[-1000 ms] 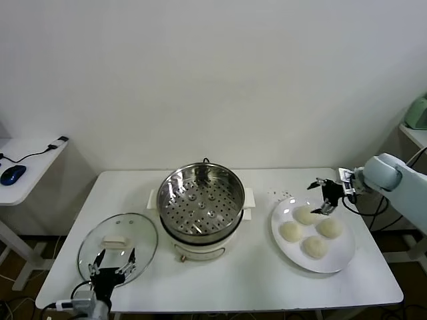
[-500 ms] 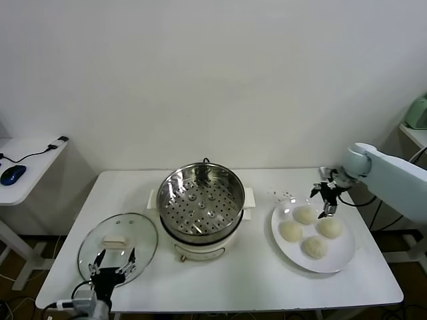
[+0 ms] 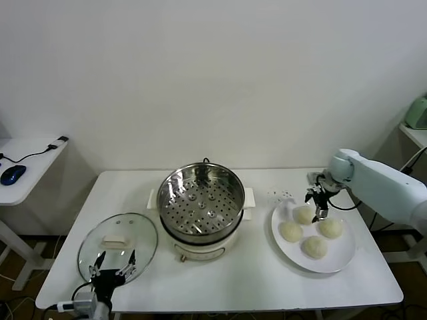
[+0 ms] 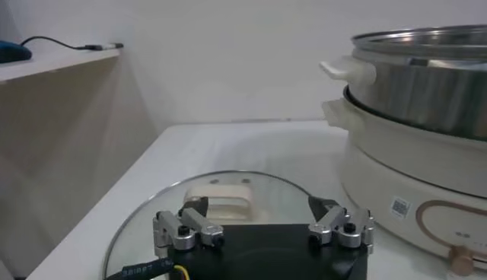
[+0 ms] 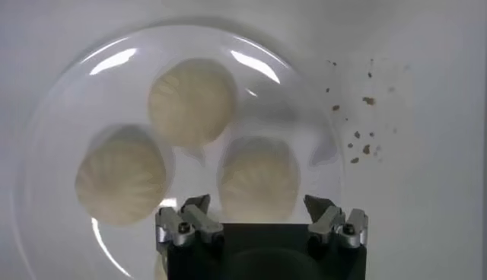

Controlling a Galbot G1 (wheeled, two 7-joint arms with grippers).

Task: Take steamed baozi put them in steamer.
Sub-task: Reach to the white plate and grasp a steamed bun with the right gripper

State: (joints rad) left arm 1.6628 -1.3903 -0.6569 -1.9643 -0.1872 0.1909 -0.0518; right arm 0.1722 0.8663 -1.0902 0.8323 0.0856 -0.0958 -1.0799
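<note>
Head view: plate (image 3: 337,261) holds four baozi (image 3: 305,215).

Four steamed baozi (image 3: 309,229), cream-white, smooth and domed, are seen clustered close together at right of centre in the head view. The steamer (image 3: 201,203), a shiny steel pot with perforated tray on a cream-white handled base, is observed upright at centre, uncovered.

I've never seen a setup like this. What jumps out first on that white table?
The shiny steamer stands open mid-table, its perforated tray bare. To its right, four steamed baozi sit on a white plate, with the right tool open just above the bun at the back of the plate. The glass lid lies at the front left, the open left tool above it.
</note>
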